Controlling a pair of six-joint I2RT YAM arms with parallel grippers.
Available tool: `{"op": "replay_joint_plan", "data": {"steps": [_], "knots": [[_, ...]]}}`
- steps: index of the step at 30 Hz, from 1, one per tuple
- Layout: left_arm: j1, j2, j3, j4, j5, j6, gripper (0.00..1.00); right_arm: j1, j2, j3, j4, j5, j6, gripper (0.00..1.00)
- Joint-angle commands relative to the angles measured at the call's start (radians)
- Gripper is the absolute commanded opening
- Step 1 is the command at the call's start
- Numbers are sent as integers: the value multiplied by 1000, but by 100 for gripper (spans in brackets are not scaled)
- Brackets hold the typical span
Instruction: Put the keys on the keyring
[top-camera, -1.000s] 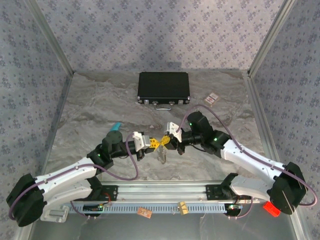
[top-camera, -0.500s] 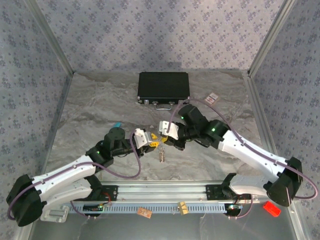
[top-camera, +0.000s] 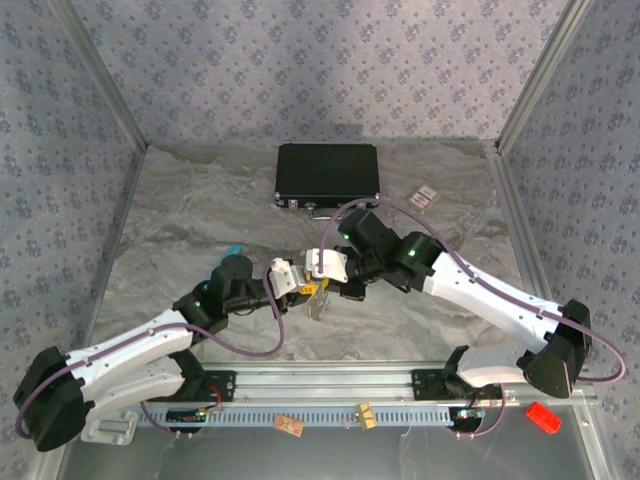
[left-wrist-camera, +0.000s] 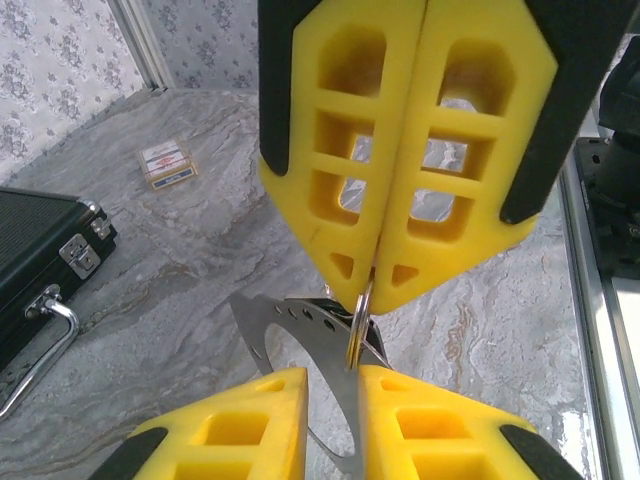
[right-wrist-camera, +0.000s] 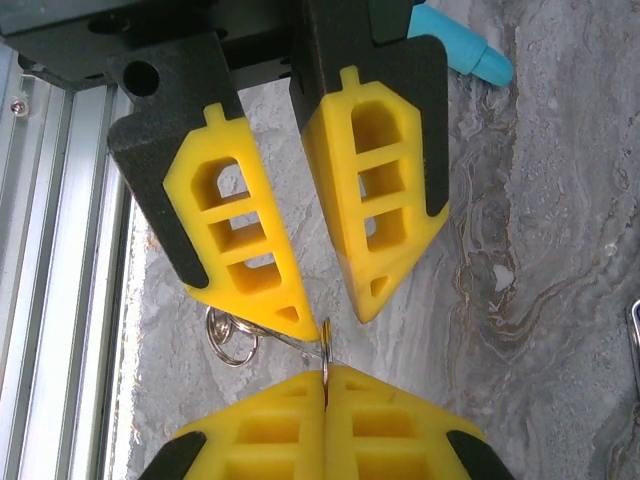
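The keyring (left-wrist-camera: 268, 328) is a flat silvery loop with small holes, carrying small round rings (right-wrist-camera: 230, 342). It hangs between the two grippers above the table (top-camera: 318, 305). My right gripper (right-wrist-camera: 325, 372) is shut on one thin round ring (right-wrist-camera: 324, 340), tip to tip with my left gripper (top-camera: 302, 283). My left gripper (left-wrist-camera: 333, 375) stands a little open. The loop's flat strip runs through its gap, against the right finger. A small dark piece (left-wrist-camera: 376, 341) behind the pinched ring looks like the keys, mostly hidden. In the top view my right gripper (top-camera: 322, 281) reaches in from the right.
A black case (top-camera: 327, 175) lies at the back centre. A turquoise stick (top-camera: 232, 250) sits left of my left arm. A small card box (top-camera: 425, 195) lies at the back right. The aluminium rail (top-camera: 330, 385) runs along the near edge.
My right gripper has stayed about where it was, still shut on the ring. My left gripper's jaws, shut a second ago, now stand slightly apart.
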Motion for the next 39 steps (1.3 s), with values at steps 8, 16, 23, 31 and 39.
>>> {"op": "replay_joint_plan", "data": {"steps": [8, 16, 23, 31, 39], "knots": [[-5, -6, 6, 72, 45, -15, 17, 7, 1, 6, 25, -17, 0, 0], [-5, 16, 9, 127, 79, -39, 0, -7, -30, -52, 85, -88, 14, 0], [-3, 28, -75, 316, 93, -136, 0, -208, -226, -318, 438, -352, 217, 42], [-3, 47, -130, 478, 95, -192, 0, -208, -239, -411, 557, -381, 305, 42], [-3, 54, -136, 509, 106, -215, 0, -201, -207, -426, 594, -396, 311, 32]]}}
